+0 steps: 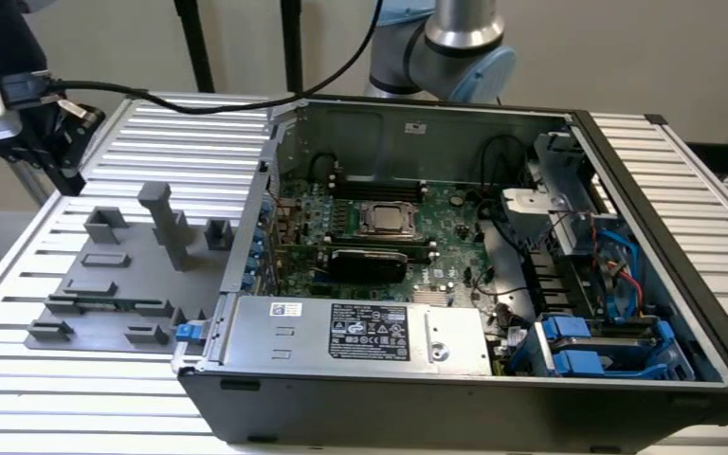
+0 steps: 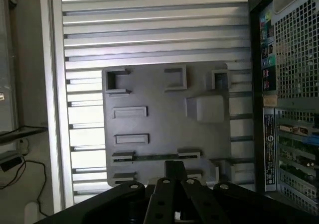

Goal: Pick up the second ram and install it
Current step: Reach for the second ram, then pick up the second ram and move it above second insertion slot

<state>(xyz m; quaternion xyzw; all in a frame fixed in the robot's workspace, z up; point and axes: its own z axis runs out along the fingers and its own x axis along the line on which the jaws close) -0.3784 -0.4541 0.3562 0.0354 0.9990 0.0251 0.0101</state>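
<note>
Gripper (image 2: 174,168) fingers are pressed together with nothing between them. They are poised well above the grey plate (image 2: 164,129) and point down toward its near edge. The memory stick (image 2: 154,157) lies there, a thin green strip held at its ends by two small grey holders (image 2: 122,157). In the exterior view the stick (image 1: 99,305) sits at the near side of the plate, on that view's left, well apart from the open computer case (image 1: 667,218).

The main risk, as I judge it, is a descent with the fingers closed. They would strike the stick's top edge instead of straddling it, and could chip it or lever it out of the holders. The stick is long and narrow, so a grip taken away from its middle could let it tip or twist between the fingers. A tilted stick would matter later. The memory slots (image 1: 377,185) lie at the far side of the board, just beyond the processor socket (image 1: 390,220), with cables (image 1: 503,152) close by. A crooked approach there could miss a slot or jam in it.

The arm (image 1: 465,43) rises beyond the far wall of the case. Its wrist is carried out over the slatted table (image 2: 149,35) on the exterior view's left. The wrist looks almost straight down on the plate, with the case's rear panel alongside.
</note>
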